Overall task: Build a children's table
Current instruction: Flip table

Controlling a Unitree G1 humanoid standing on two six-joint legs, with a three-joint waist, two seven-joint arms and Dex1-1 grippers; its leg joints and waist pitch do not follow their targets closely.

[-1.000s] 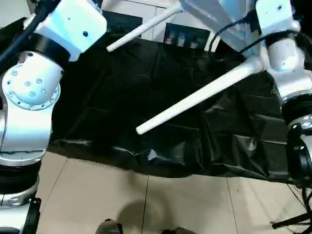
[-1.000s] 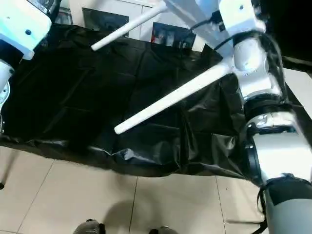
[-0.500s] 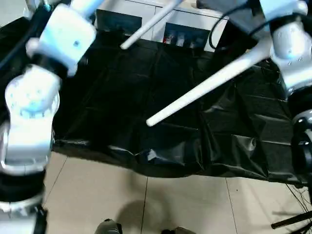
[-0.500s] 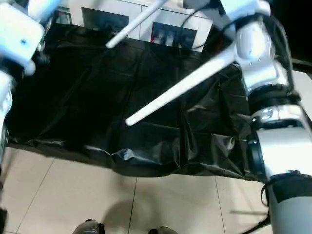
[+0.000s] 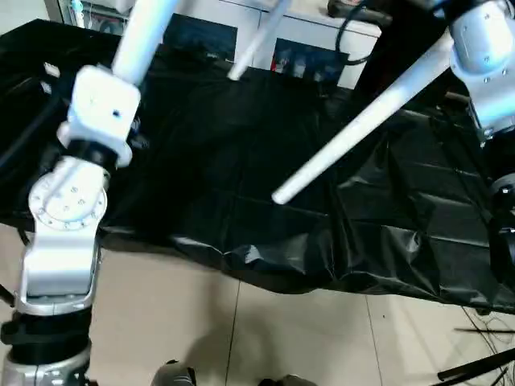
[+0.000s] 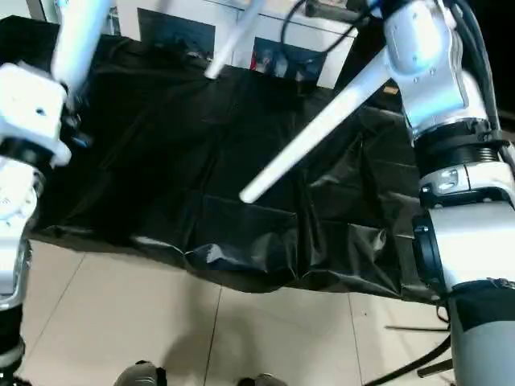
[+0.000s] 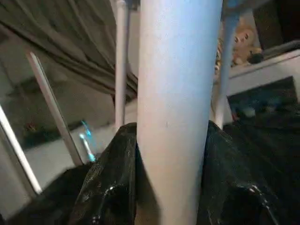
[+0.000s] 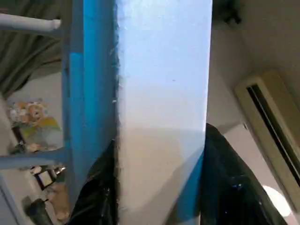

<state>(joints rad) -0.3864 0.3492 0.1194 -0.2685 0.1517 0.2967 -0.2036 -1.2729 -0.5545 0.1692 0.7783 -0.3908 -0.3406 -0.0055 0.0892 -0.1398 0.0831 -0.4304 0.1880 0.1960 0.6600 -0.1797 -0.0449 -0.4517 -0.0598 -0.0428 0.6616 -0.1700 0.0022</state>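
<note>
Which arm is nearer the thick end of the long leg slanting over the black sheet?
Right. The right arm is directly beside the leg's thick end; the left arm is far off, across the black sheet.

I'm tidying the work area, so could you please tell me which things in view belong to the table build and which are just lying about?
Belongs to the job:
- white leg clamped between the left gripper fingers
- white tabletop edge between the right gripper fingers
- long white leg slanting over the cloth
- further leg

Just lying about:
- black cloth
- white cabinet
- stuffed toy
</note>
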